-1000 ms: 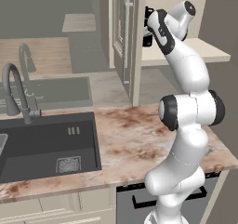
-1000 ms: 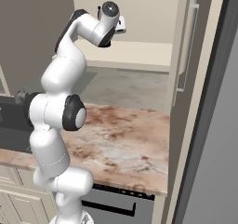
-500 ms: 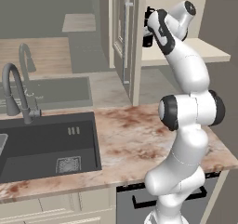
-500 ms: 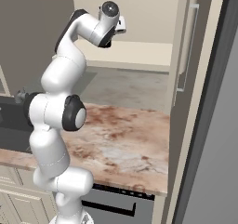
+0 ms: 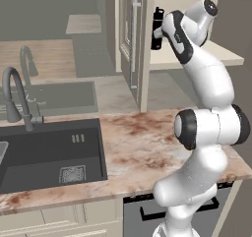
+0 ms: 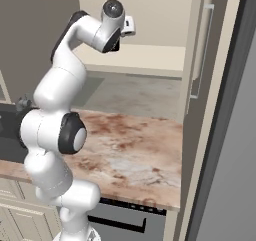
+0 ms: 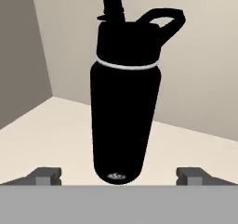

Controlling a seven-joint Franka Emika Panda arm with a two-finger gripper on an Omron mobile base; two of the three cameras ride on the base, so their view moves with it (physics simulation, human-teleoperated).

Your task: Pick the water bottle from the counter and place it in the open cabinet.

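Sink: set in counter, far left; faucet behind it.
Door: swung open, w/ vertical bar handle.
Bottle: upright on cabinet shelf, cap loop up; seen betw. fingertips, not touched by them.
Gripper: jaws spread wide, released, nothing held; raised at shelf level by bottle.

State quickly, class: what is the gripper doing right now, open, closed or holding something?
Gripper: open, jaws spread wide on either side of the water bottle, which stands upright on the open cabinet's shelf; not gripping it.
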